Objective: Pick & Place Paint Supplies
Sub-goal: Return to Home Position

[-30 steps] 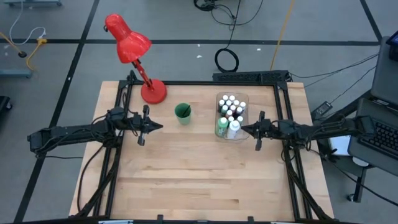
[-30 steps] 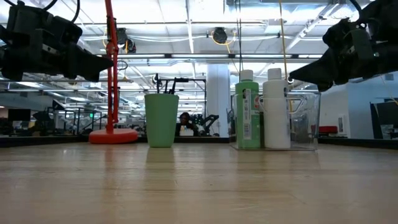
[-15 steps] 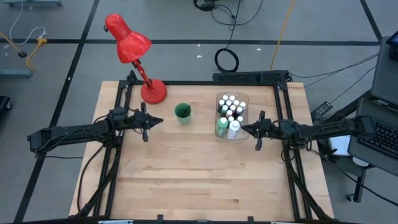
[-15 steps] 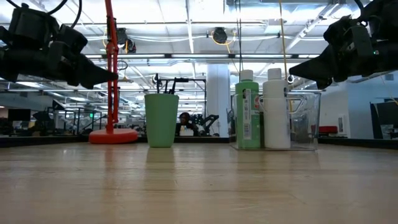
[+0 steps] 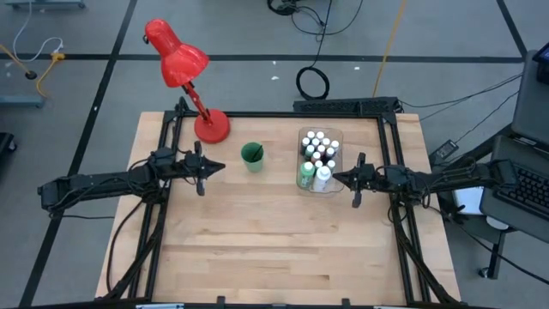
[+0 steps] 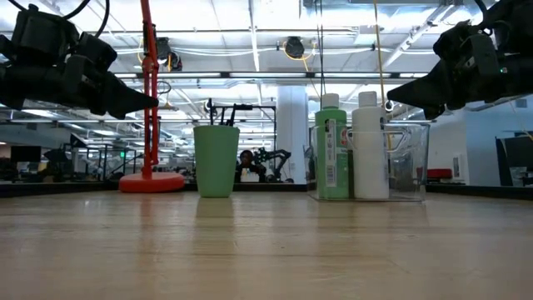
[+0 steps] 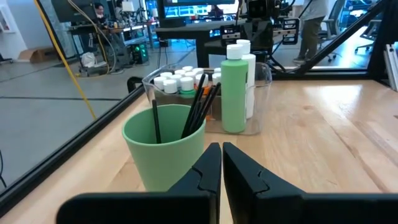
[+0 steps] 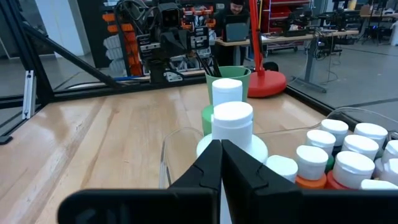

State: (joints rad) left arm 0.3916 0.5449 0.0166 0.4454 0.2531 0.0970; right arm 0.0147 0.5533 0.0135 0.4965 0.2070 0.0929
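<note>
- my left gripper (image 5: pixel 216 168) hangs over the left side of the table (image 5: pixel 274 257), nose pointed at the green cup (image 5: pixel 252 155); the fingers are pressed together with nothing between them; my wrist view shows just a thin seam where they meet
- my right gripper (image 5: pixel 339 178) mirrors it on the right side, in the air just beside the clear tray (image 6: pixel 410 158), aimed at the two big bottles; it's pinched closed on nothing too
- from the low view both grippers sit well up off the wood, roughly level with the tops of the big bottles
- the green bottle (image 6: pixel 331 150) and white bottle (image 6: pixel 369 150) stand upright side by side inside the tray, at the end toward the middle of the table; the green one is on the cup side; whether they touch each other I honestly can't tell
- the little white-capped bottles (image 5: pixel 319 146) are packed in rows filling the rest of the tray behind those two; I can make out orange and green under a few caps, but the other colours are hidden
- the brushes (image 7: pixel 199 109), thin with dark handles, stand in the cup leaning on its rim; most are bunched toward the tray side, one is off on its own
- the cup sits between the base of the red lamp (image 5: pixel 180 64) and the tray; it's near both and touches neither
</note>
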